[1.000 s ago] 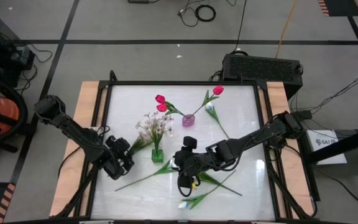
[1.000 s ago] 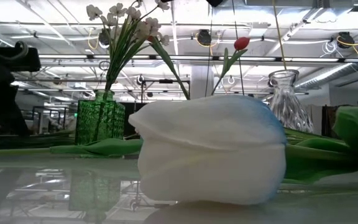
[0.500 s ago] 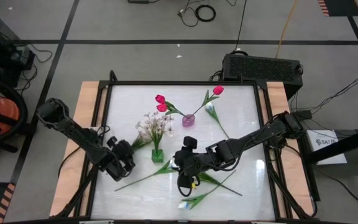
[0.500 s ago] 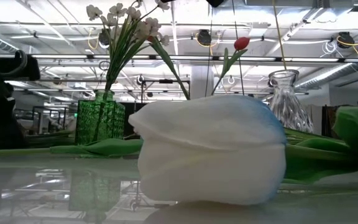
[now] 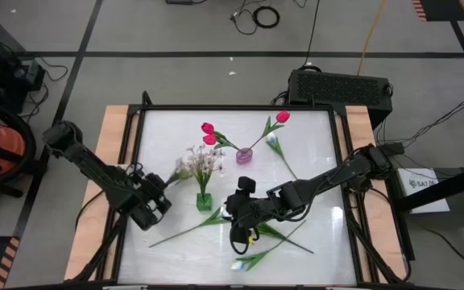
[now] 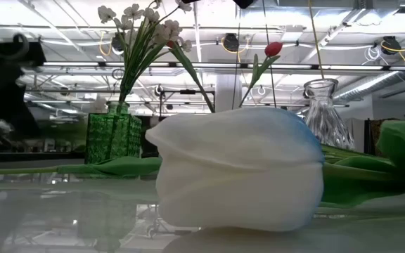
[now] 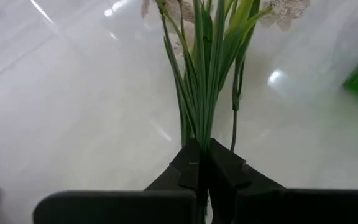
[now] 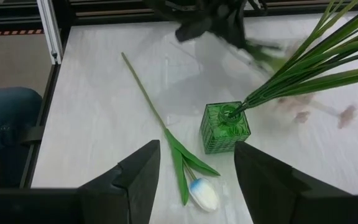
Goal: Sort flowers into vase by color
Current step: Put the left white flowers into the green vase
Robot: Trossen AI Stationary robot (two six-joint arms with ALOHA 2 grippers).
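Observation:
My left gripper is shut on a loose spray of cream blossoms just left of the green vase. That vase holds another cream spray. Farther back, a small pink vase holds red tulips. White tulips on long stems lie flat on the table: one at the near edge, one behind. My right gripper hovers open over the stems right of the green vase, above a white tulip. The tulip at the near edge fills the low view. My left gripper pinches the bundle of thin green stems of the loose spray between its two fingers, at the stems' lower end. The fingers lie roughly in line with the stems, which fan out away from them toward the blossoms. Whether the blossom end touches the table cannot be told.
Long green stems and leaves cross the near half of the table between the two arms. A wooden rail borders the white tabletop at the left. Someone's leg in blue jeans shows beyond the table's edge in the right wrist view.
My left gripper has shut on the loose spray's stems and drawn back a little toward the table's left edge and upward. The spray has shifted with it; its blossoms are blurred in the right wrist view.

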